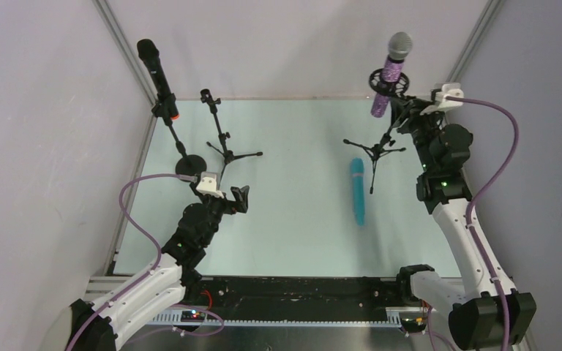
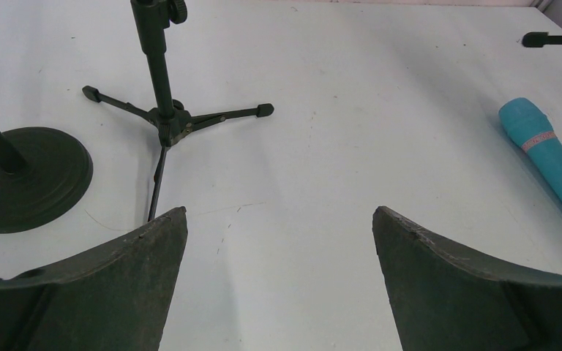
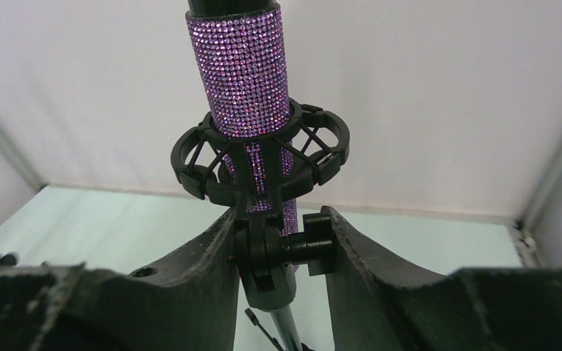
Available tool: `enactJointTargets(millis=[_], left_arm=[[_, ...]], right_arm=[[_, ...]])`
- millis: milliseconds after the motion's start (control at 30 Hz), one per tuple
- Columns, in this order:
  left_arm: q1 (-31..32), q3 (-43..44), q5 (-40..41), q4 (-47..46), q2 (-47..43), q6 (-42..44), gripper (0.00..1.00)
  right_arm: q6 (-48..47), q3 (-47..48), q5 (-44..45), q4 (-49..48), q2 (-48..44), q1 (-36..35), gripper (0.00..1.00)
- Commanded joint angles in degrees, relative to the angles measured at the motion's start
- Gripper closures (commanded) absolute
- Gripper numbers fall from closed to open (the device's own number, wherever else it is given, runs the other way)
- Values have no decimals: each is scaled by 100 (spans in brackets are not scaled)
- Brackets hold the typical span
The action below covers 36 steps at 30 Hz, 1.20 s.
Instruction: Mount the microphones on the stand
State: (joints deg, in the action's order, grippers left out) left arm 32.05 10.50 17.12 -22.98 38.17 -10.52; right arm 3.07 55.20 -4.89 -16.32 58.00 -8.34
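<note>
The black microphone [image 1: 157, 80] with an orange-red ring sits on a round-base stand [image 1: 189, 166] at the back left. The purple glitter microphone [image 1: 389, 77] [image 3: 245, 73] stands upright in the black ring mount [image 3: 260, 157] of a tripod stand [image 1: 375, 150] at the back right. The turquoise microphone [image 1: 357, 191] [image 2: 552, 161] lies flat on the table. An empty tripod stand [image 1: 223, 139] [image 2: 165, 110] stands left of centre. My left gripper [image 1: 240, 199] [image 2: 279, 219] is open and empty, near that stand. My right gripper [image 1: 410, 110] [image 3: 282, 227] is shut on the swivel joint and knob [image 3: 285, 248] under the ring mount.
The round stand base [image 2: 25, 175] lies left of the empty tripod's legs. A foot of the right tripod [image 2: 534, 39] shows at the far right in the left wrist view. White walls and metal frame posts [image 1: 128, 51] close in the table [image 1: 300, 146].
</note>
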Motion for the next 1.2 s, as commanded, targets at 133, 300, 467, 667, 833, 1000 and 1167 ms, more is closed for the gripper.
enactJointTargets(millis=[133, 300, 467, 667, 833, 1000, 1167], left_arm=[[-34, 5, -7, -141, -82, -11, 0], [-31, -4, -7, -136, -86, -11, 0], [-32, -8, -7, -140, -99, -11, 0], [-38, -10, -4, -137, -124, -11, 0], [-26, -17, 4, -139, -113, -20, 0], [-37, -19, -3, -139, -125, -20, 0], [-40, -19, 1, -141, -124, -20, 0]], right_arm=[[330, 32, 1189, -938, -391, 765, 100], [61, -162, 1675, -1018, -297, 860, 100], [-226, -732, 1984, -1721, -179, 939, 100], [-281, -1157, 2295, -2236, 60, 928, 100], [-263, -1377, 2440, -2237, 132, 892, 100], [-108, -1696, 2528, -2351, 144, 855, 100], [-90, -2083, 2663, -2440, 81, 705, 100]])
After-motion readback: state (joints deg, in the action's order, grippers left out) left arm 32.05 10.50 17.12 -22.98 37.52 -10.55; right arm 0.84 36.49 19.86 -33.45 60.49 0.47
